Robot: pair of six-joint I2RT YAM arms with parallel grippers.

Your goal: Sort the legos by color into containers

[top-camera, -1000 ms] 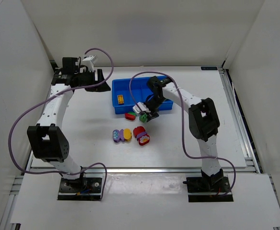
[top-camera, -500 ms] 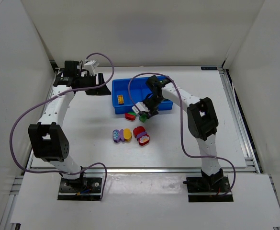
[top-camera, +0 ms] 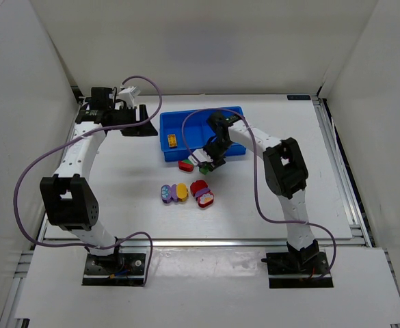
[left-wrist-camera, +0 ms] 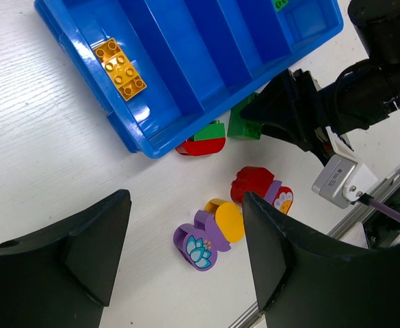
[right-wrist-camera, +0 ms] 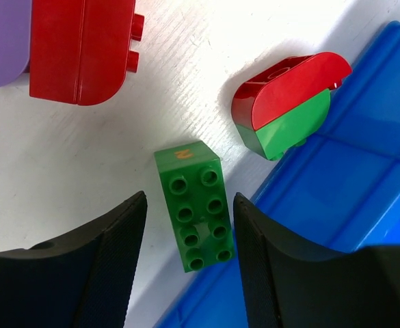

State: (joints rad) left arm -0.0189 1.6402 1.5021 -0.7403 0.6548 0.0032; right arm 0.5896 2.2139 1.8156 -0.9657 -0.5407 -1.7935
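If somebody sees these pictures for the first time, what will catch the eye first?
The bright blue tray at the far middle of the table, with one orange brick in its leftmost compartment. Next, the right gripper hanging open over a green brick beside the tray's near edge.

A white table (top-camera: pixel 323 178) fills the middle of the top view. A blue tray (top-camera: pixel 194 130) is set on it above centre, its long side slightly tilted. Close against the tray's lower wall a red-and-green brick (right-wrist-camera: pixel 288 106) is seen, and just beside it a green brick (right-wrist-camera: pixel 196 205), studs facing sideways (whether this one touches the tray cannot be told). Lower, near the centre of the frame, a purple-and-yellow piece (top-camera: pixel 174 193) and a red-and-purple piece (top-camera: pixel 202 193) are laid side by side, apart from the tray.
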